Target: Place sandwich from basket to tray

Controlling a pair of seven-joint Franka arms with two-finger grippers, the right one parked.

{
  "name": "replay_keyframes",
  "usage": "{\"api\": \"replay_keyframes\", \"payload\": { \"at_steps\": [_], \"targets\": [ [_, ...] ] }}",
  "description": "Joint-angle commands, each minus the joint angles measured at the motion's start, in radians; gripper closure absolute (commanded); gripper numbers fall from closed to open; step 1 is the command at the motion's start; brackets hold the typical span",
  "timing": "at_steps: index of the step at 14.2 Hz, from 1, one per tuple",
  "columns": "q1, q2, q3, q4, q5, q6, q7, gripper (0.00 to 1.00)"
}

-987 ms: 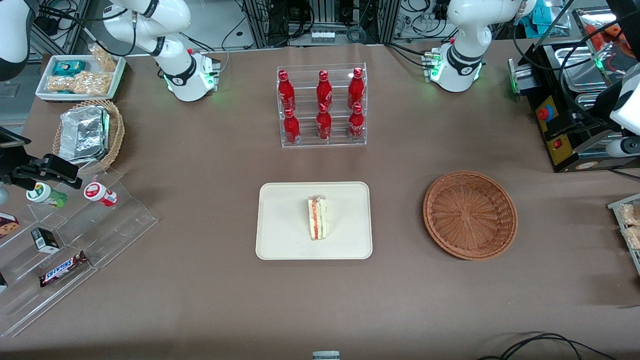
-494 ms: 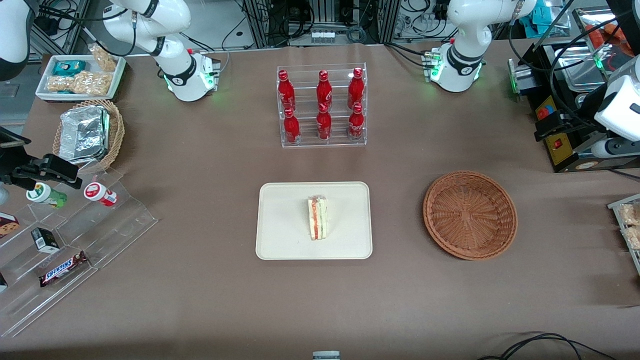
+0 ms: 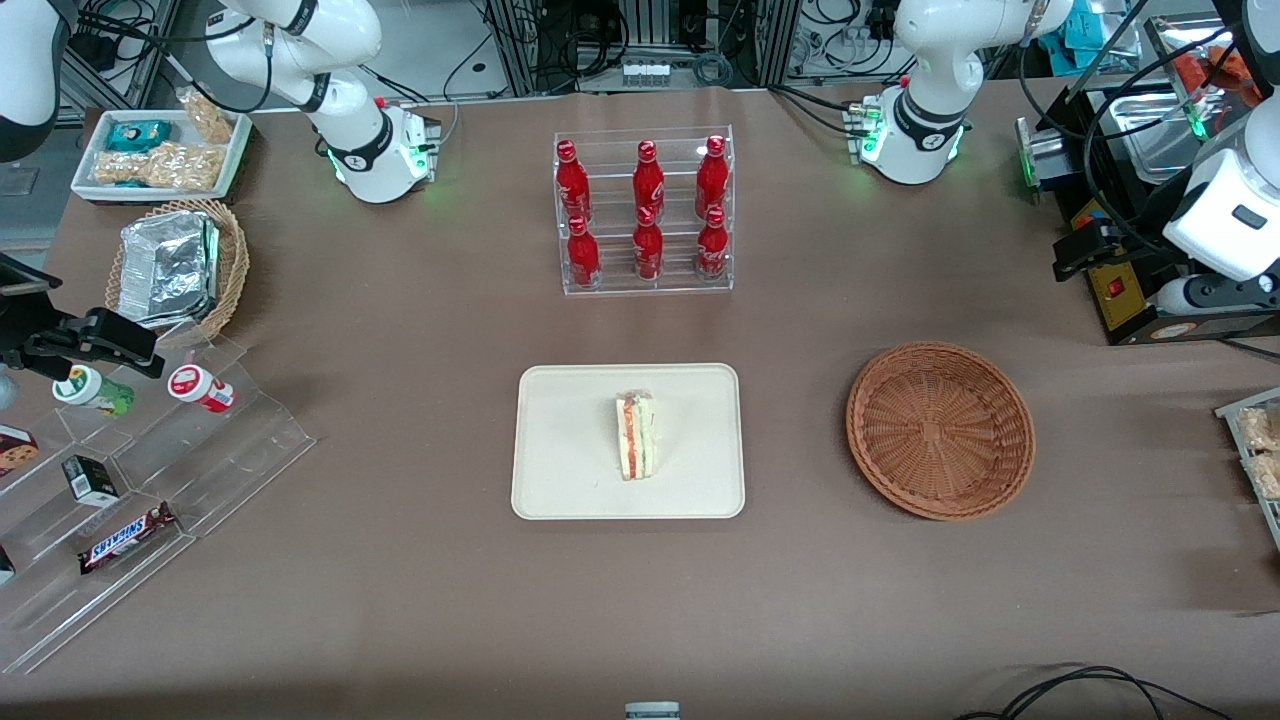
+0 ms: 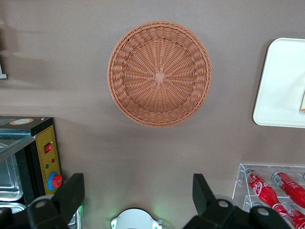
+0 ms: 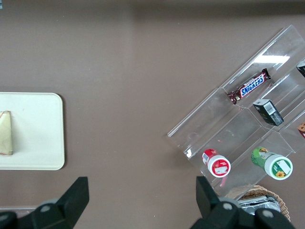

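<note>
Front view is showing the sandwich (image 3: 635, 435) lying on the cream tray (image 3: 560, 480), roughly at the tray's middle, with its red, orange and green filling edge facing up and its narrow end pointing toward the camera. The round reddish-brown wicker basket (image 3: 940, 430) is sitting beside the tray, toward the working arm's end of the table, a clear strip of brown tablecloth (image 3: 400, 600) separating the two, and nothing is lying inside it. The left arm's gripper (image 3: 1075, 250) is hanging high near the edge of the table at the working arm's end, above the black control box (image 3: 1115, 290), well apart from both basket and tray.

The left wrist camera is looking straight down on the basket (image 4: 159, 74), with a corner of the tray (image 4: 279, 83) and a sliver of the sandwich (image 4: 302, 101) showing at the frame edge. The gripper (image 4: 138, 195) is standing wide open there, its two black fingers (image 4: 71, 195) spread far apart and holding nothing.

An acrylic rack (image 3: 645, 280) of red cola bottles (image 3: 648, 180) is standing farther from the front camera than the tray.
</note>
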Motion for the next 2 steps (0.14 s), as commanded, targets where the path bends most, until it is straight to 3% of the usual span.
{"api": "replay_keyframes", "payload": {
  "at_steps": [1,2],
  "targets": [
    [-0.003,-0.010,0.001,-0.014,0.005,0.001,0.001,0.00],
    [-0.003,-0.011,0.001,-0.016,0.006,0.000,0.004,0.00]
  ]
}}
